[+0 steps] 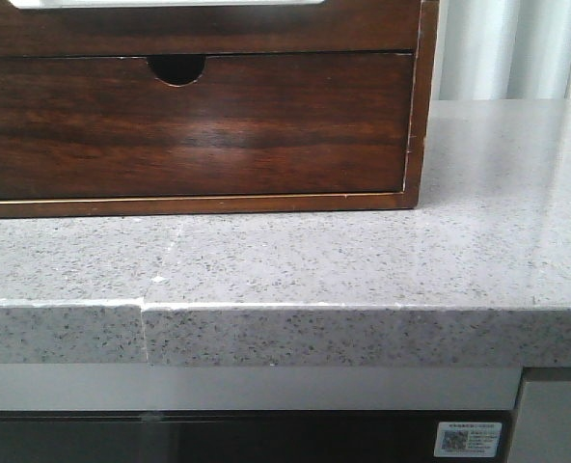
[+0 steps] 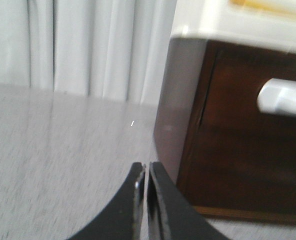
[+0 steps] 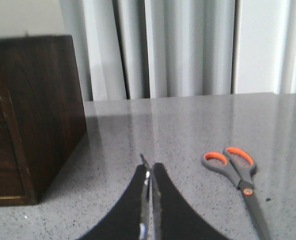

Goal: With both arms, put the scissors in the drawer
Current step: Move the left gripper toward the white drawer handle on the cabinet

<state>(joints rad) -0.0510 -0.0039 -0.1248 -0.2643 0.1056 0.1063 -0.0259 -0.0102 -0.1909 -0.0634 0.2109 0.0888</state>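
The scissors, grey with orange-lined handle loops, lie flat on the speckled grey counter and show only in the right wrist view. My right gripper is shut and empty, above the counter between the scissors and the cabinet side. My left gripper is shut and empty, close to the cabinet's corner. The drawer is a dark-brown front with a white rounded area in it. In the front view the drawer shows as a strip at the top edge, closed. Neither gripper shows in the front view.
Below it is a second drawer front with a half-round finger notch, also closed. The cabinet stands on the grey stone counter, whose front edge is near. Pale curtains hang behind the counter.
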